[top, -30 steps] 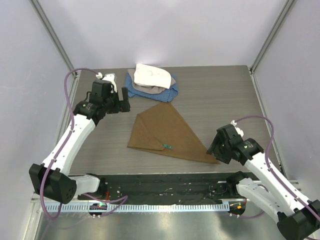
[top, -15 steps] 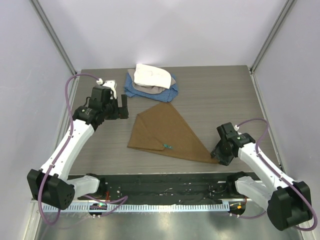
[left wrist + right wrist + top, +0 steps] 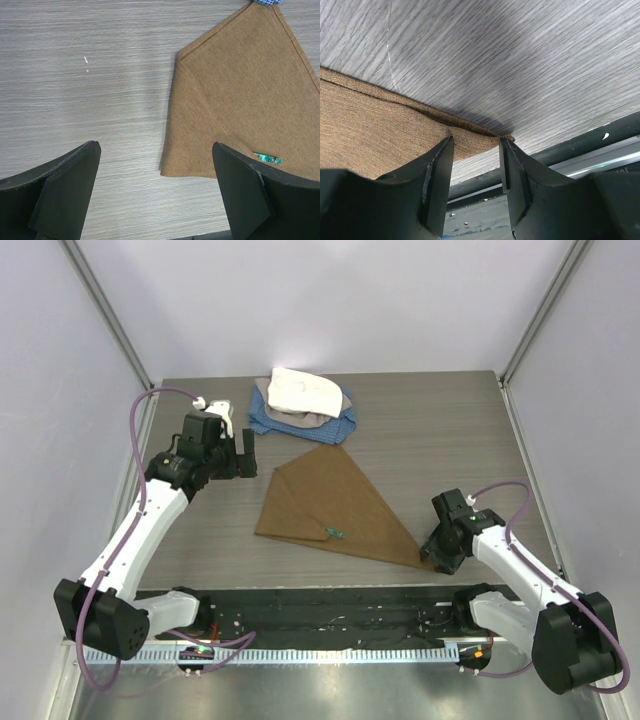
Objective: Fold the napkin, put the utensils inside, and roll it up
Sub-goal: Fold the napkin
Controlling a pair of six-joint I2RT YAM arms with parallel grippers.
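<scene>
The tan-brown napkin [image 3: 335, 502] lies folded into a triangle in the middle of the table; it also shows in the left wrist view [image 3: 245, 95] and the right wrist view [image 3: 375, 125]. Only the dark-green handle tip of the spoon [image 3: 335, 533] pokes out at the napkin's near edge, also seen in the left wrist view [image 3: 266, 159]; its bowl is hidden under the fold. My right gripper [image 3: 436, 556] is down at the napkin's right corner, and in the right wrist view [image 3: 476, 142] the jaws stand narrowly open with the corner between them. My left gripper [image 3: 250, 453] is open and empty, left of the napkin [image 3: 155, 150].
A white cloth [image 3: 303, 390] lies piled on a blue cloth [image 3: 343, 426] at the back, just beyond the napkin's far tip. A black rail [image 3: 330, 608] runs along the near table edge, close under the right gripper [image 3: 560, 150].
My right gripper has come down and forward to the napkin's right corner. My left arm shifted slightly toward the napkin a second ago, then held still.
</scene>
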